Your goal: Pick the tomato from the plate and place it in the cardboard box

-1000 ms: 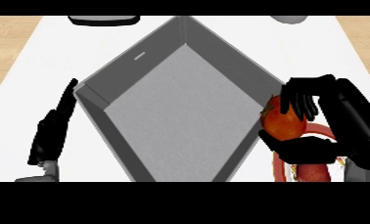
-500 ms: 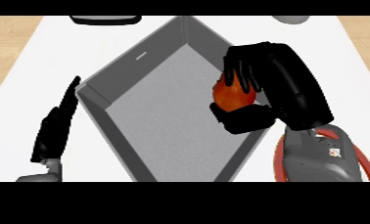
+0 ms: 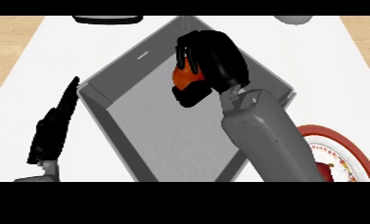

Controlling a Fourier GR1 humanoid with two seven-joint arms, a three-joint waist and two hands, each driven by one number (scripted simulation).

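Tomato (image 3: 186,77) in my right hand (image 3: 215,63), held over cardboard box (image 3: 155,132), toward box's 12 o'clock corner. Tomato round, mostly hidden; long axis and facing: cannot tell. Fingers curled over top, thumb under it. Right forearm enters from 5 o'clock. Plate (image 3: 345,142) at 4 o'clock, partly behind forearm. Left hand (image 3: 51,132) at 8 o'clock beside box, fingers straight, pressed together, aimed 1 o'clock.
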